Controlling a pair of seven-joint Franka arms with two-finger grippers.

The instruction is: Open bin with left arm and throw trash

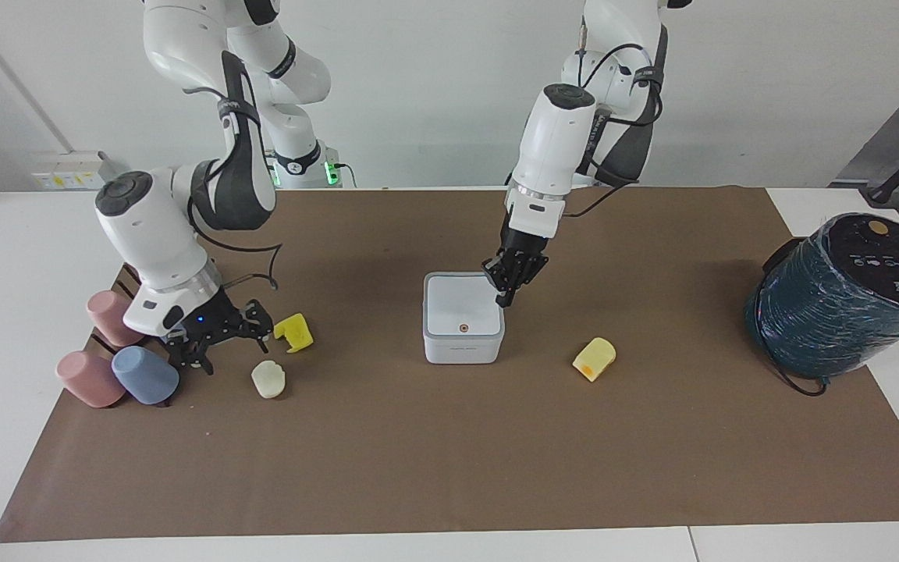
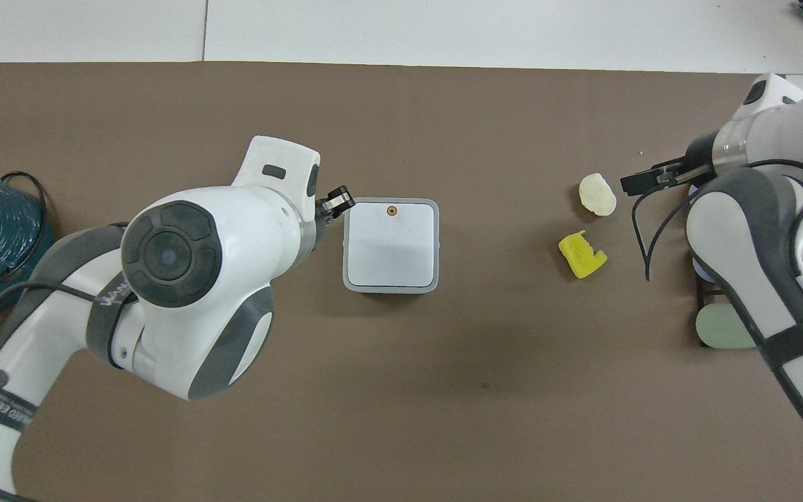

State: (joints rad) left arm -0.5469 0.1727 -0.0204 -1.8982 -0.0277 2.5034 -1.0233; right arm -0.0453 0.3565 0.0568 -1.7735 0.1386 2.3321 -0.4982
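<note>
The bin (image 1: 463, 317) is seen at the middle of the brown mat (image 1: 449, 468) with its lid down flat, so nothing of the task is judged done — the opening and all three throws remain. The left gripper (image 1: 509, 290) is poised at the bin's edge toward the left arm's end of the table, fingers drawn together on nothing; whether the rim is touched cannot be made out. The right gripper (image 1: 215, 343) is held well above the table, fingers spread and empty, near the cream lump (image 1: 268, 379) and just beside the yellow chunk (image 1: 293, 332); the orange wedge (image 1: 595, 359) lies apart, toward the left arm's end. Open mat is left all round the bin; the cups (image 1: 118, 351) crowd the right gripper, while the teal cylinder (image 1: 847, 297) stands well clear.
</note>
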